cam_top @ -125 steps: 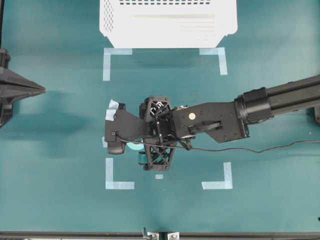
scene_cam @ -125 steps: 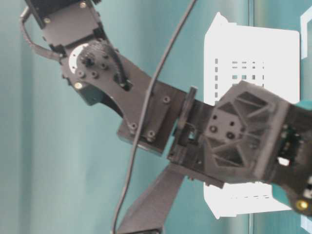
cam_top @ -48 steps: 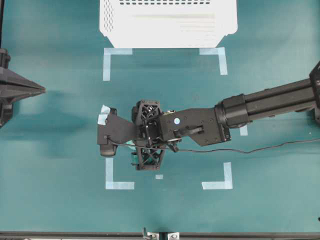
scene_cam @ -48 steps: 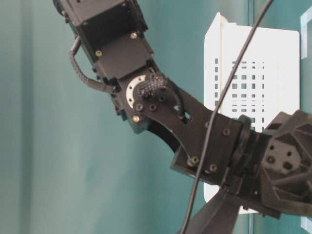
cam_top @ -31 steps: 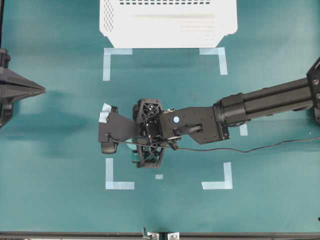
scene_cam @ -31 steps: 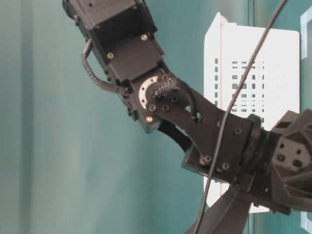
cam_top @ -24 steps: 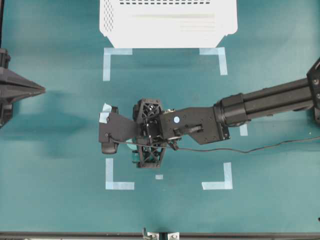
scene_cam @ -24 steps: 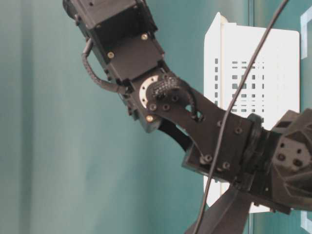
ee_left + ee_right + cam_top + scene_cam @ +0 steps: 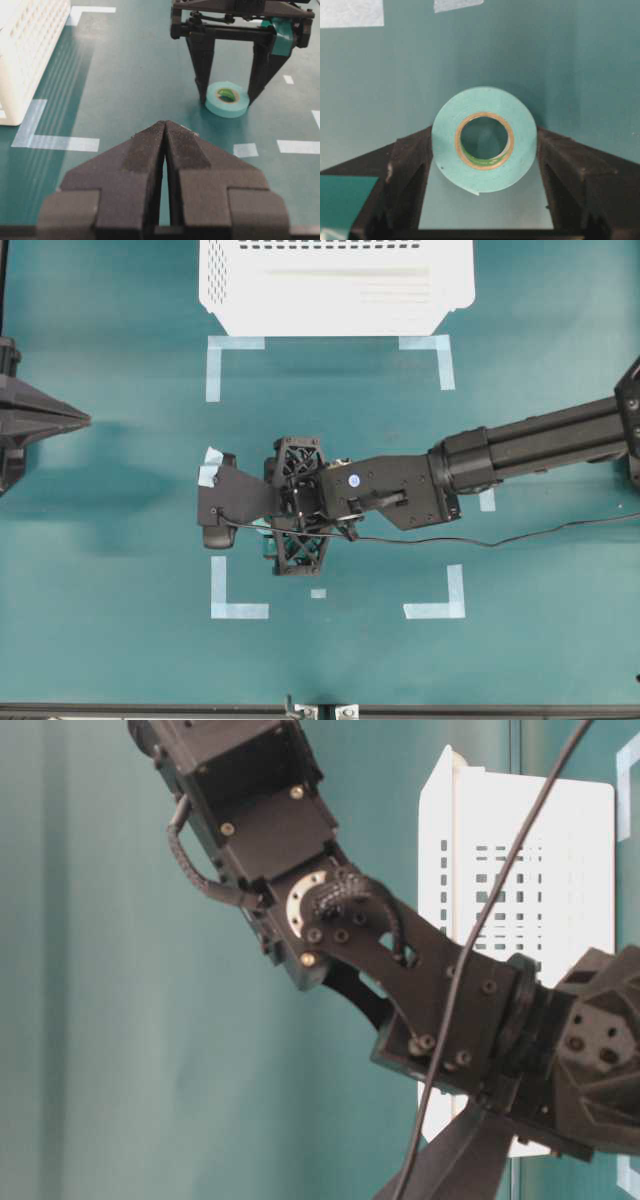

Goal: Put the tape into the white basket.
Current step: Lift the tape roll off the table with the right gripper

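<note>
**Tape between right fingers, flat on tabletop**

Tape (image 9: pixel 484 145) lying flat on teal tabletop (image 9: pixel 120 540), inside area marked by pale-blue corner marks (image 9: pixel 236 590), toward its left side. Small teal-green ring, smooth matte face, tan inner core w/ round centre hole; loose end visible at lower rim in right wrist view. Right gripper (image 9: pixel 227 75) straddling roll: black matte fingers (image 9: pixel 410 170) w/ flat inner pads on either side, sitting against or just beside roll's outer wall – contact can't be confirmed. Jaws partly open, about roll-width apart; roll on table, not lifted. Right arm reaching in from right edge, black angular brackets, lattice-pattern gripper body, thin black cable trailing.

Left gripper (image 9: pixel 165 150) well apart near left edge, wedge-shaped rough black fingers pressed together, holding nothing.

White basket (image 9: pixel 336 285) at far edge of table, beyond far pair of corner marks; rigid white plastic, rectangular, walls perforated w/ small slots, ribbed floor. Well apart from roll.
</note>
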You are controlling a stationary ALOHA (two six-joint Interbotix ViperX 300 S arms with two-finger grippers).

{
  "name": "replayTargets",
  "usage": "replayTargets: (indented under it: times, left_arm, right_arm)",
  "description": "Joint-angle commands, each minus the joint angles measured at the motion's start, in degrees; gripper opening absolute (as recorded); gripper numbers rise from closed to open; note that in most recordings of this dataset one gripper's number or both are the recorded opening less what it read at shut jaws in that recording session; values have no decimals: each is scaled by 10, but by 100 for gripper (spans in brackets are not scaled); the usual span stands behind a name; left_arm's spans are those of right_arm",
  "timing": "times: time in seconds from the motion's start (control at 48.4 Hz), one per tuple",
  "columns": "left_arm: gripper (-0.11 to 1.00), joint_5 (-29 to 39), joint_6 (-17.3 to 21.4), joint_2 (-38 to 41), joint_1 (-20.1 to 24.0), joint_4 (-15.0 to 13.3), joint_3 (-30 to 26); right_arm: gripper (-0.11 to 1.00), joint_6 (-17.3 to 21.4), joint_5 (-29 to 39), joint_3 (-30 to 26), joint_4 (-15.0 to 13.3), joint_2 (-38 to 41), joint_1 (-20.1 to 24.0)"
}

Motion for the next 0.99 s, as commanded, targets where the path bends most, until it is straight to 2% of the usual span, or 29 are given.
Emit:
replayTargets:
  times: [0.0,0.103,0.227,0.64,0.971]
  left_arm:
    - [-11,-3,1,6,1,-1,-8]
    - [-11,-4,1,6,1,-1,-8]
    - [-11,-3,1,7,1,-1,-8]
    - [-11,-4,1,6,1,-1,-8]
    - [-11,-3,1,7,1,-1,-8]
  right_arm:
    - [68,2,3,-8,-15,-30,4]
    - [68,2,11,-9,-25,-40,4]
    - [68,1,29,-11,-25,-59,6]
    - [68,0,139,-24,-25,-160,12]
    - [68,-1,160,-65,-24,-166,13]
